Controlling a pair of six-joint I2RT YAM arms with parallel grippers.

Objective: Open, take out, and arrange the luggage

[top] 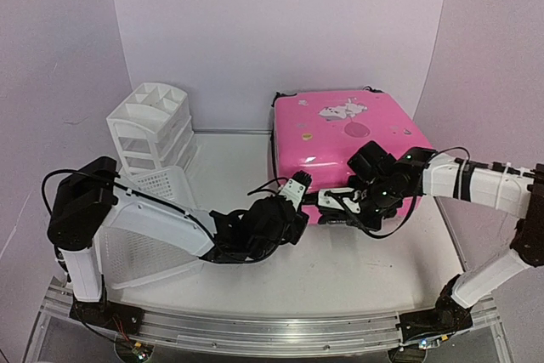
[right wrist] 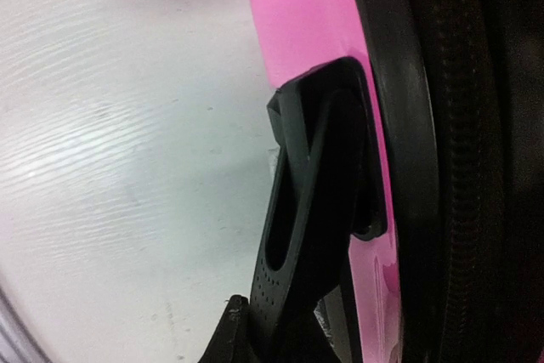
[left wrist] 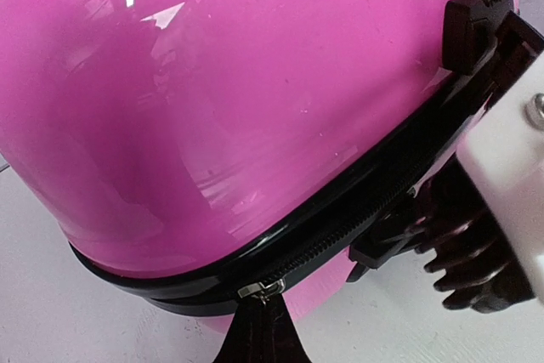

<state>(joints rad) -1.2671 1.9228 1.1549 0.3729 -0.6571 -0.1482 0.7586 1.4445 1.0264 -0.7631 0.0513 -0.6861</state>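
Note:
The pink luggage (top: 357, 125) lies flat and zipped shut at the back right of the table, stickers on its top shell. My left gripper (top: 299, 183) is at its near left corner. In the left wrist view the fingers (left wrist: 259, 333) are shut on the pull tab of the silver zipper slider (left wrist: 262, 289) on the black zipper band (left wrist: 357, 210). My right gripper (top: 331, 203) is at the front side, shut on the black carry handle (right wrist: 314, 201), which stands away from the pink shell (right wrist: 297, 23).
A white drawer organizer (top: 149, 125) stands at the back left. A white mesh basket (top: 149, 227) lies in front of it, beside the left arm. The white table (top: 365, 269) shows in front of the luggage.

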